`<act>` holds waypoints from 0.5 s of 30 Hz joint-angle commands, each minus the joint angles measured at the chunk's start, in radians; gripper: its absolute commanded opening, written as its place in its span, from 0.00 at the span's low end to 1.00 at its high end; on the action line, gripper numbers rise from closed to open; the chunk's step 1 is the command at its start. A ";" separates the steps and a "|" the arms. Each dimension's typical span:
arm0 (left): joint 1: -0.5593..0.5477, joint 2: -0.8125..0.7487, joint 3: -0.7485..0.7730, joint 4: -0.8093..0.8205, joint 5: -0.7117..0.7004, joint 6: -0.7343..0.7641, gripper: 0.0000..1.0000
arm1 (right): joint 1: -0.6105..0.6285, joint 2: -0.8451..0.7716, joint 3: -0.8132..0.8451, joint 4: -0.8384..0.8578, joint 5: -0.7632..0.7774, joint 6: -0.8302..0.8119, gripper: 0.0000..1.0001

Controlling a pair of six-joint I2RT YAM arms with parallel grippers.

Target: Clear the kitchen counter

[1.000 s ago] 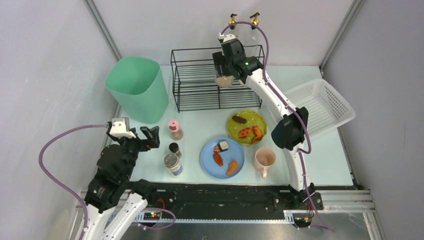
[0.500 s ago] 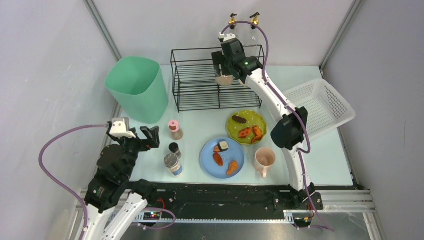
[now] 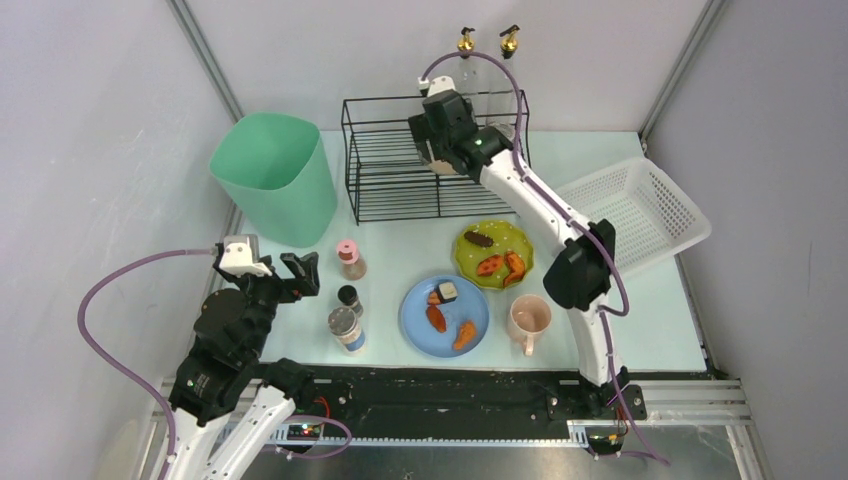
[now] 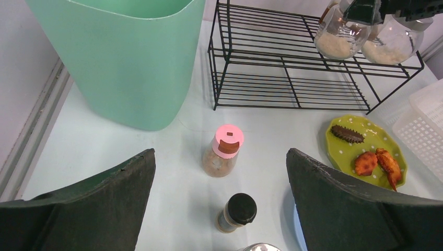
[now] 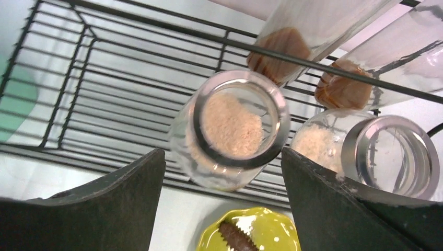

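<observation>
The right gripper (image 5: 223, 152) hangs over the middle of the black wire rack (image 3: 400, 185) with its fingers spread wide on either side of an open glass jar (image 5: 232, 125) of pale grains. The jar stands on the rack's upper shelf, and a thin gap shows between it and the left finger. A second glass jar (image 5: 389, 151) stands just beside the first, nearer the rack's right edge. Two clear bottles (image 3: 487, 70) with gold spouts stand on the rack, at its back.

The left gripper (image 4: 220, 157) hovers well in front of the rack's left end, jaws wide and holding nothing.

The kitchen counter (image 3: 650, 320) carries the rack along its far side. Just off the rack's left end stands a green bin (image 3: 275, 180). In front of the rack's left half stand a pink-lidded shaker (image 3: 350, 258), a black-capped shaker (image 3: 349, 298) and a metal-lidded jar (image 3: 345, 328), in a row running away from the rack. In front of its right half lie a green plate (image 3: 500, 235) with food, a blue plate (image 3: 415, 320) with food beyond it, and a pink mug (image 3: 528, 318). A white slatted basket (image 3: 640, 215) sits tilted, off the rack's right end
</observation>
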 commanded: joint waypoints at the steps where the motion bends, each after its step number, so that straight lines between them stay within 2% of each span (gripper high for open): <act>1: 0.008 0.011 -0.004 0.021 0.007 -0.007 0.98 | 0.090 -0.180 -0.073 0.104 0.082 -0.055 0.85; 8: 0.008 -0.001 -0.005 0.021 -0.003 -0.007 0.98 | 0.242 -0.338 -0.332 0.187 -0.001 -0.094 0.84; 15: 0.009 -0.005 -0.005 0.020 -0.013 -0.009 0.98 | 0.361 -0.407 -0.471 0.181 -0.047 -0.057 0.84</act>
